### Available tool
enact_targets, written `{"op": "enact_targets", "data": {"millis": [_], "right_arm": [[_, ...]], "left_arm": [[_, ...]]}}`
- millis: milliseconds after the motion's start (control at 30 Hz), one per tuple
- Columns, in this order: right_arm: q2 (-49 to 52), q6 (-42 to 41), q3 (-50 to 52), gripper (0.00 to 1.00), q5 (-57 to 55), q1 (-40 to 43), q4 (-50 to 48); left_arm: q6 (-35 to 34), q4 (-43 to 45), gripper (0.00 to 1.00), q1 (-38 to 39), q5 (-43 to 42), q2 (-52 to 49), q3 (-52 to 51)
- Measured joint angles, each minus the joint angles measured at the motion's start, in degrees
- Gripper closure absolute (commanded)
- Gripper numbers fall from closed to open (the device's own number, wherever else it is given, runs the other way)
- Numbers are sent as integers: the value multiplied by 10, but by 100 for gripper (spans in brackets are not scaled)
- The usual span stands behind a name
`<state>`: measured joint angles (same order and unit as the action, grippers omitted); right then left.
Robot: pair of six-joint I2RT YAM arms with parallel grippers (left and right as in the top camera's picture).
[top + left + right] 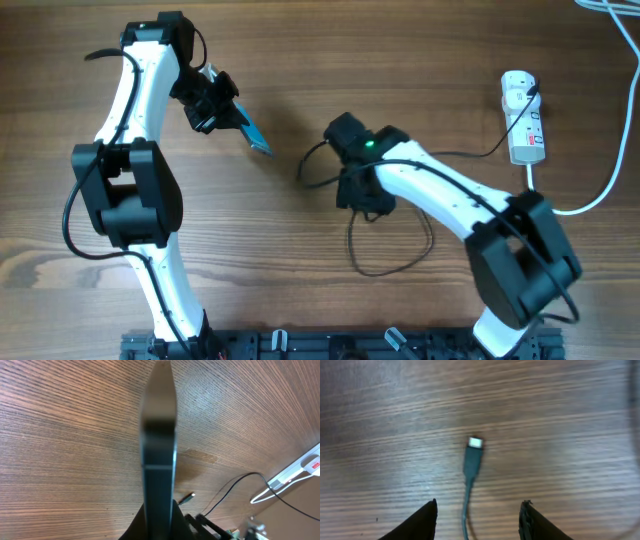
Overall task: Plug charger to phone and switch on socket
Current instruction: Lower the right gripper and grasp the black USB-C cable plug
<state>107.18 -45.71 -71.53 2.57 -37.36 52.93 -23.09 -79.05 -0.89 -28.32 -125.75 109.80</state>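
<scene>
Closest to the left wrist lens, the phone [159, 465] is seen edge-on. It fills the middle of that view as a thin dark slab with a faint seam across it, and its far end is blurred. It is clamped at its lower end by the left gripper [226, 110], whose fingers are closed tight on it. From overhead it is shown as a narrow cyan-blue sliver, tilted and pointed toward the right arm; nothing on the lit screen can be read.

The charger [472, 462] is laid on the wooden table [300, 60] below the right gripper [478, 506]. Its small dark connector, ended by a bright metal tip, is seen just ahead of the two black fingertips, and the thin cable is run back between them. The jaws are parted and nothing is gripped; the cable is touched by neither finger. In the overhead view the cable is looped loosely under the right arm and is led on to the socket [523, 120] near the table's right edge.

The socket is seen as a short white strip with red markings, with a black plug seated near its far end and a thick white lead [608, 192] curving away. The phone and the connector are separated by a stretch of bare wood.
</scene>
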Motion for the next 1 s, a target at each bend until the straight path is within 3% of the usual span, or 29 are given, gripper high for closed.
{"op": "enact_targets", "data": {"millis": [67, 400, 533, 1000], "right_arm": [[15, -3, 0, 59, 0, -4, -10], [55, -15, 2, 65, 0, -4, -19], [56, -21, 1, 80, 1, -7, -21], [56, -26, 1, 87, 4, -9, -22]], "left_arm": [[0, 0, 96, 0, 0, 0, 0], [0, -2, 96, 0, 0, 0, 0], [0, -2, 96, 0, 0, 0, 0], [0, -5, 96, 0, 0, 0, 0]]}}
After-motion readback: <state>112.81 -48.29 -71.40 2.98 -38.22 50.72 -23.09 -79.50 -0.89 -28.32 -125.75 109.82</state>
